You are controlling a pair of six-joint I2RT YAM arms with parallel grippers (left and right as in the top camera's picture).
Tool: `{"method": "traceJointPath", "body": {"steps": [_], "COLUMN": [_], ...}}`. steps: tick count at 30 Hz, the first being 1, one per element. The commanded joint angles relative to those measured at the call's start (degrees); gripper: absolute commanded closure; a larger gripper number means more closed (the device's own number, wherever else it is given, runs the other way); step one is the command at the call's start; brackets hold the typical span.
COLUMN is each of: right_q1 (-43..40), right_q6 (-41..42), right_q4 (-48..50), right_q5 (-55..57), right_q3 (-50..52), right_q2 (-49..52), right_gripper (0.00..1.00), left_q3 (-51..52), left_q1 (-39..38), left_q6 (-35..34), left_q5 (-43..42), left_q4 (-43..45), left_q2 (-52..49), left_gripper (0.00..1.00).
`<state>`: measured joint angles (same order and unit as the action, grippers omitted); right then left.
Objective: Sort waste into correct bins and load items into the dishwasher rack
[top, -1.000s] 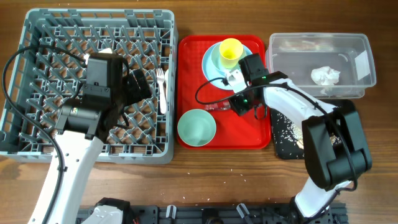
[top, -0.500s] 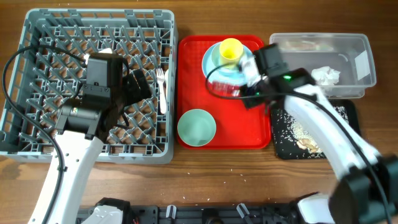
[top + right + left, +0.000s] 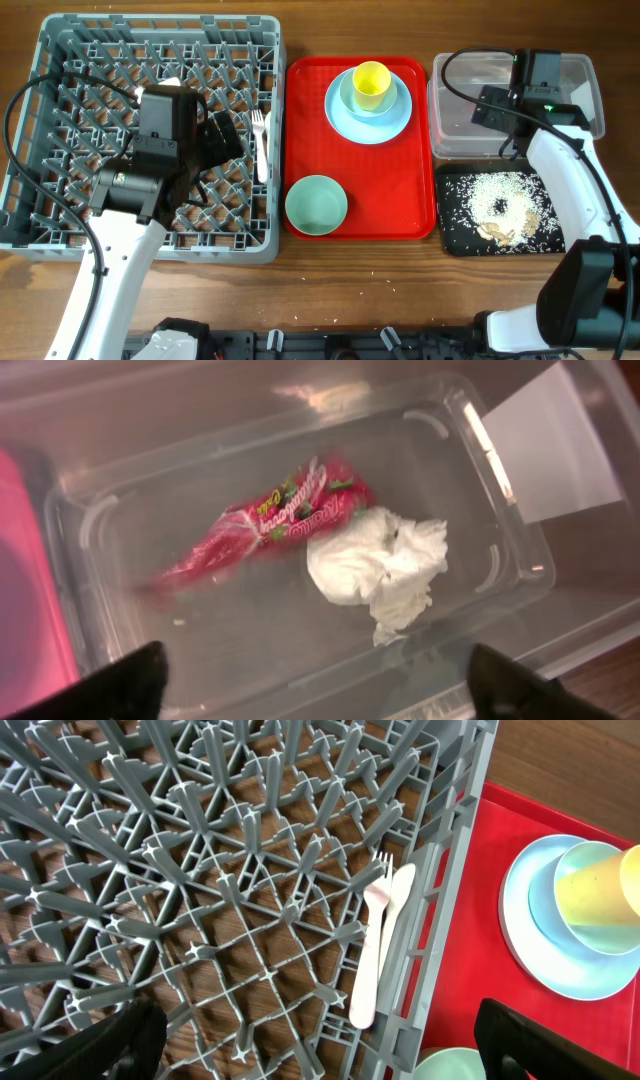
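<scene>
dishwasher rack [image 3: 276, 150]: grey all over; a criss-cross grid pattern is seen.
fork [image 3: 368, 960] and spoon [image 3: 400, 900]: white is seen on both.
red tray [image 3: 390, 200]: bright red, plain.
plate [image 3: 340, 115]: light blue, plain.
pale blue bowl [image 3: 580, 932]: a soft blue is seen, close to the plate's colour.
cup [image 3: 371, 82]: yellow, plain.
green bowl [image 3: 316, 204]: pale green; found at 7 o'clock on the red tray.
tub [image 3: 450, 145]: see-through; a white label [image 3: 560, 440] is seen at 2 o'clock in the right wrist view.
napkin [image 3: 385, 560]: white.
wrapper [image 3: 265, 530]: shiny red, marked with white letters and green bits.
black tray [image 3: 448, 235]: black, speckled with whitish food scraps [image 3: 500, 190].
table [image 3: 350, 290]: brown wood, striped with grain.
</scene>
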<state>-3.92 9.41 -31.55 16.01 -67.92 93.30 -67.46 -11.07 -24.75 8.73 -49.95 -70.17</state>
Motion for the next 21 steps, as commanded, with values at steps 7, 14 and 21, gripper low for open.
{"method": "traceJointPath", "body": {"steps": [7,14,21], "right_q1": [-0.13,-0.13,-0.13], "right_q6": [4.31,4.09,4.70], "right_q4": [-10.03,-23.67,-33.29], "right_q5": [-13.79,-12.35,-12.61], "right_q3": [-2.25,-2.25,-2.12], "right_q2": [-27.45,-58.51,-66.53], "right_gripper": [0.00,0.00,0.00], "left_q3": [-0.07,-0.07,-0.07], "left_q1": [0.37,0.37,0.37], "left_q6": [-0.13,-0.15,-0.15], "left_q5": [-0.11,-0.11,-0.11], "left_q4": [0.09,0.09,0.11], "left_q2": [0.00,0.00,0.00], "left_gripper": [0.00,0.00,0.00]}}
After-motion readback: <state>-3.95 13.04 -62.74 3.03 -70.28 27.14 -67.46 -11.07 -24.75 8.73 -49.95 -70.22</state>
